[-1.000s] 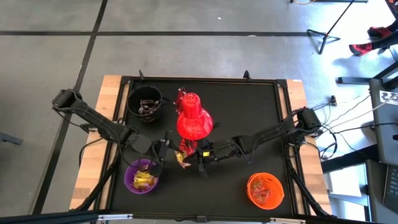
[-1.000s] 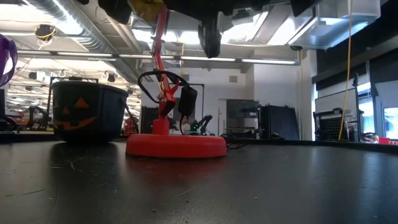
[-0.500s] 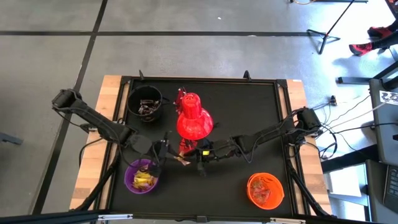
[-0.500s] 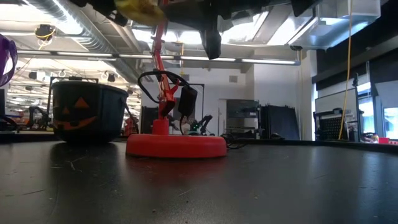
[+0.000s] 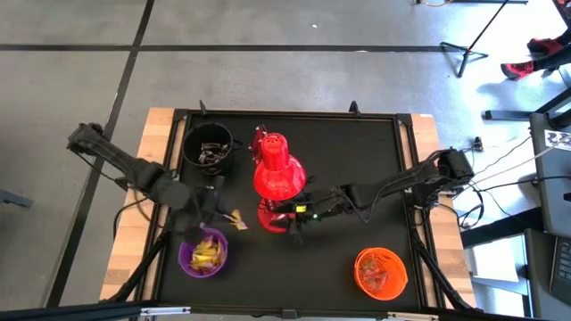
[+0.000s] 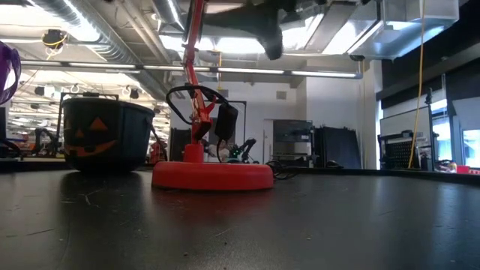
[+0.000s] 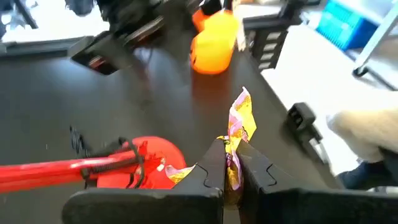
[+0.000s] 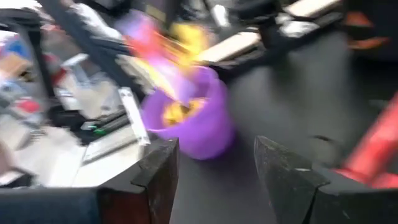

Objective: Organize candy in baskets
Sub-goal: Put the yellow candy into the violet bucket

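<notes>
A candy (image 7: 240, 119) in a yellow wrapper with pink marks is lifted above the table. My left gripper (image 5: 227, 217) is shut on it, between the purple basket (image 5: 203, 255) and the red lamp (image 5: 278, 175). Several yellow candies lie in the purple basket (image 8: 186, 127). My right gripper (image 8: 214, 180) stands open with nothing between its fingers. It hangs by the lamp's base (image 5: 270, 219) and faces the purple basket. The black basket (image 5: 208, 148), holding dark candy, stands at the far left. The orange basket (image 5: 381, 273) stands at the near right. My left gripper pinches the near end of the yellow wrapper (image 7: 232, 163) between its two fingers. The rest of the candy sticks out past the fingertips, crumpled. The candy is lifted clear of the table.
The red desk lamp has its round base (image 6: 212, 175) at the table's middle and its arm (image 7: 68, 168) passes close by my left gripper. The black basket (image 6: 105, 139) has a pumpkin face. Bare black tabletop lies between the lamp and the orange basket (image 7: 214, 48).
The yellow candy, which was between the two grippers near the lamp base, has passed to my left gripper. My left gripper has carried it up and toward the table's left edge, nearer the purple basket. My right gripper has let it go and risen a little.
</notes>
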